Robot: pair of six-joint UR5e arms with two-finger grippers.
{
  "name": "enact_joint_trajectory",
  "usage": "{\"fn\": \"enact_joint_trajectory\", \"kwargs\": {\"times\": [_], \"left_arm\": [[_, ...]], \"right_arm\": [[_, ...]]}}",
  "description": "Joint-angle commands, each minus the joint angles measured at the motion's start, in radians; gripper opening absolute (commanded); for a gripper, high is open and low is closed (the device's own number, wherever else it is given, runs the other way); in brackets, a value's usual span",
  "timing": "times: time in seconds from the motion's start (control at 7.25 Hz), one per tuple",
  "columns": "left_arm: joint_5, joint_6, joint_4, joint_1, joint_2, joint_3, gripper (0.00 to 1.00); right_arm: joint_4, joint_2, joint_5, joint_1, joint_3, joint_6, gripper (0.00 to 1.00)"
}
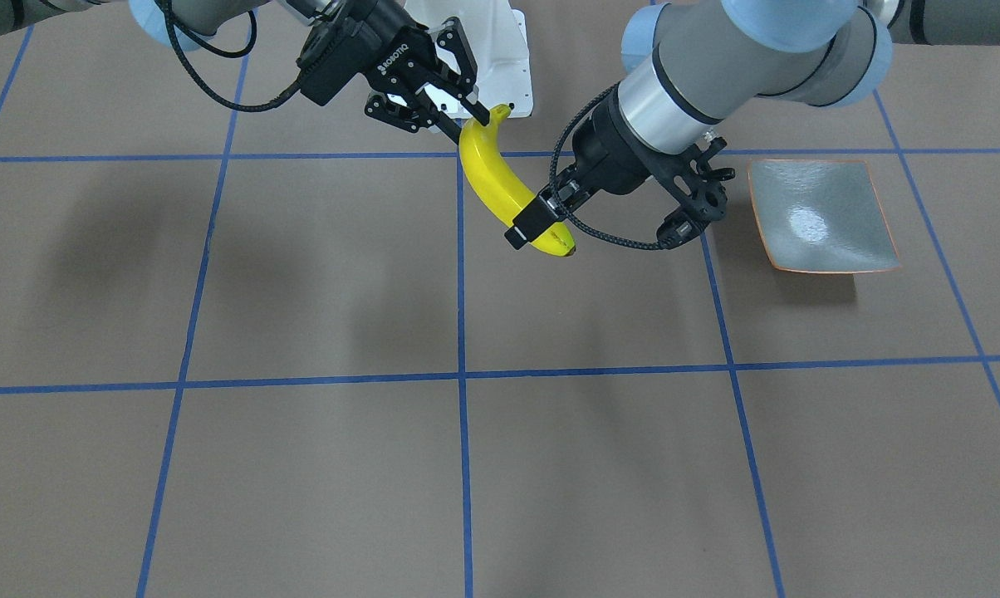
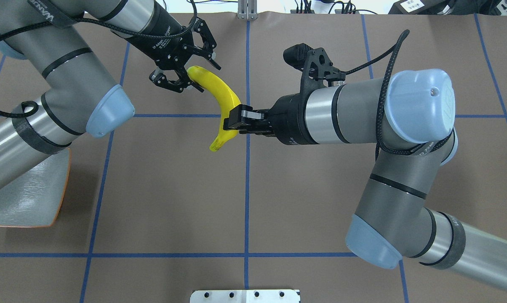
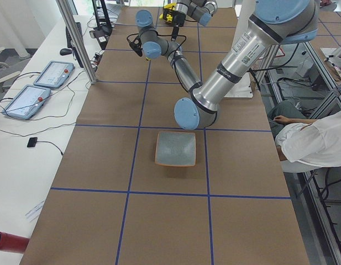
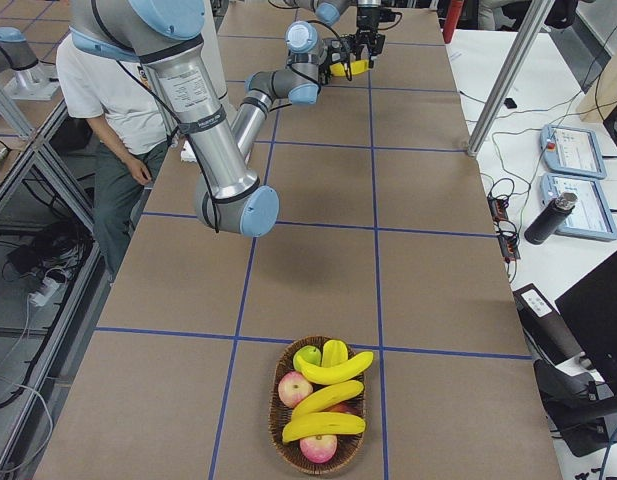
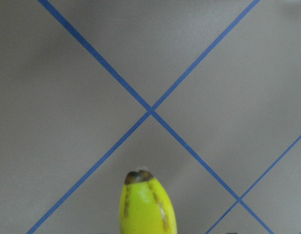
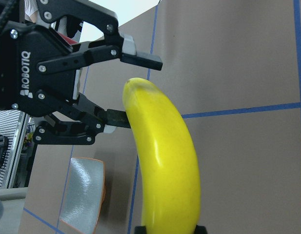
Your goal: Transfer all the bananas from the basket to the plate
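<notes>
The brown tabletop [image 1: 301,274], ruled into squares with blue tape [image 1: 460,332], stretched under two arms whose pincers faced each other above its middle. Between them hung one banana [image 1: 487,174], clear of the surface. The right pincer [image 2: 233,122] was pinching it near the stem end. The left pincer [image 2: 201,78] stood spread around the dark-tipped end, one finger close against the peel and the other apart from it. The plate [image 1: 824,216] sat on the robot's left with nothing on it, well apart from the banana. The basket [image 4: 275,420], at the far right end, held more bananas [image 4: 323,398] among apples [image 4: 293,388].

This looked like a hand-over. To do it well, the left pincer probably needed to reach further along the fruit before closing, since the glossy end tapered and could squirt out. The right should let go only once the left was firmly shut, then back straight off so the banana was not twisted.
</notes>
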Motion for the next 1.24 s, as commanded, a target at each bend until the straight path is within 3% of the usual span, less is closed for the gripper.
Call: {"fn": "enact_joint_trajectory", "kwargs": {"times": [0.0, 0.14, 0.28, 0.69, 0.83, 1.1], "left_arm": [[0.0, -0.003, 0.0, 0.0, 0.0, -0.002, 0.0], [0.0, -0.003, 0.0, 0.0, 0.0, -0.002, 0.0], [0.0, -0.001, 0.0, 0.0, 0.003, -0.002, 0.0], [-0.002, 0.014, 0.005, -0.004, 0.012, -0.008, 0.0], [-0.008, 0.022, 0.005, -0.008, 0.07, -0.052, 0.0], [-0.008, 0.223, 0.015, -0.043, 0.3, -0.207, 0.0]], "right_arm": [[0.0, 0.001, -0.025, -0.009, 0.002, 0.016, 0.0], [0.002, 0.003, -0.025, -0.009, 0.004, 0.016, 0.05], [0.002, 0.003, -0.027, -0.007, 0.005, 0.016, 0.98], [0.066, -0.045, -0.025, 0.005, 0.023, 0.016, 1.0], [0.074, -0.098, -0.022, 0.02, 0.052, 0.013, 1.0], [0.08, -0.187, -0.016, 0.08, 0.06, 0.004, 1.0]]}}
